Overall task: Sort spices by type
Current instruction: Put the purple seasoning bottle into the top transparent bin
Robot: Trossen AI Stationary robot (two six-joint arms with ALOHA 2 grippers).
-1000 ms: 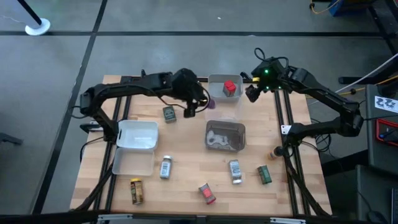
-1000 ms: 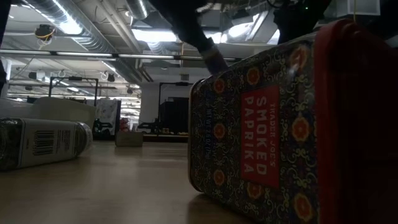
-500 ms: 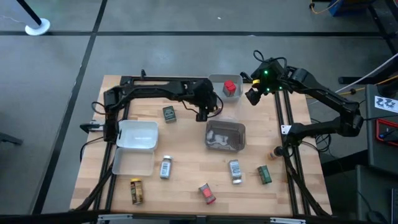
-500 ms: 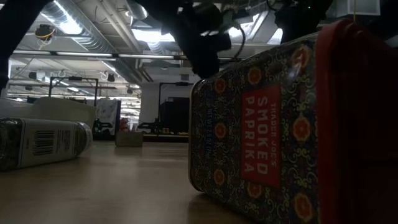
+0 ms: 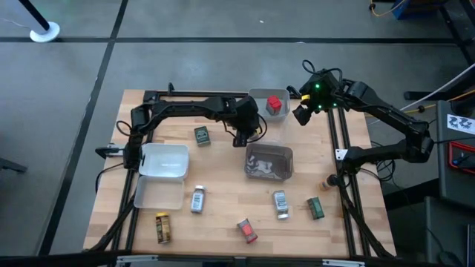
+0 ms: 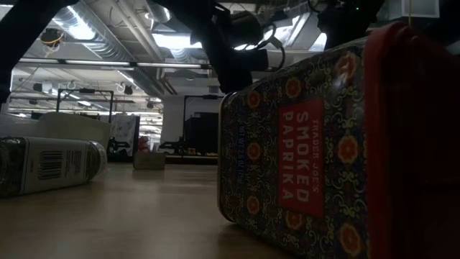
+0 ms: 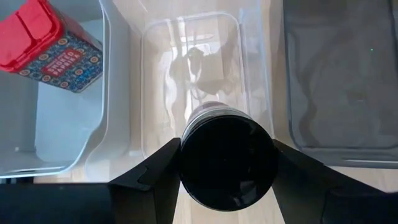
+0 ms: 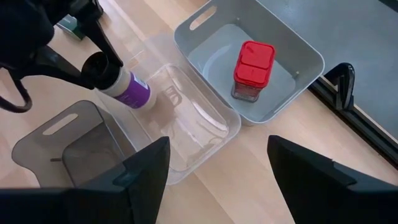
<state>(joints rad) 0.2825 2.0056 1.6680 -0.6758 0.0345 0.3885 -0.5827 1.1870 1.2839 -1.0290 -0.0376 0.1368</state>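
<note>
My left gripper [image 5: 250, 133] is shut on a small jar with a black lid and a purple label [image 8: 132, 90], over the left end of a clear tray [image 7: 193, 74]. My right gripper [image 8: 217, 168] hangs open above the table's far right part [image 5: 300, 111], holding nothing. One red box [image 5: 274, 104] stands in the grey tray at the far edge. A green tin [image 5: 201, 136], two silver jars [image 5: 197, 199] [image 5: 280, 204], a yellow jar [image 5: 162, 228], a second red box [image 5: 247, 231] and another green tin [image 5: 316, 208] lie on the table. My left gripper pinches the jar at its black lid end [image 7: 193, 165] between the two fingers, one on each side of the lid. The fingers come slanting down from the table's left. The purple-labelled body [image 8: 138, 94] points down, tilted, toward the clear tray; whether its base touches the tray I cannot tell.
A dark grey tray [image 5: 269, 162] sits just near of the clear one. Two white trays [image 5: 163, 159] lie on the left. A small round jar [image 5: 326, 182] stands at the right edge. In the low view the paprika tin [image 6: 309, 151] fills the front.
My left gripper has lowered the jar toward the clear tray's left end, most of it in the first half second. The right arm has kept still.
</note>
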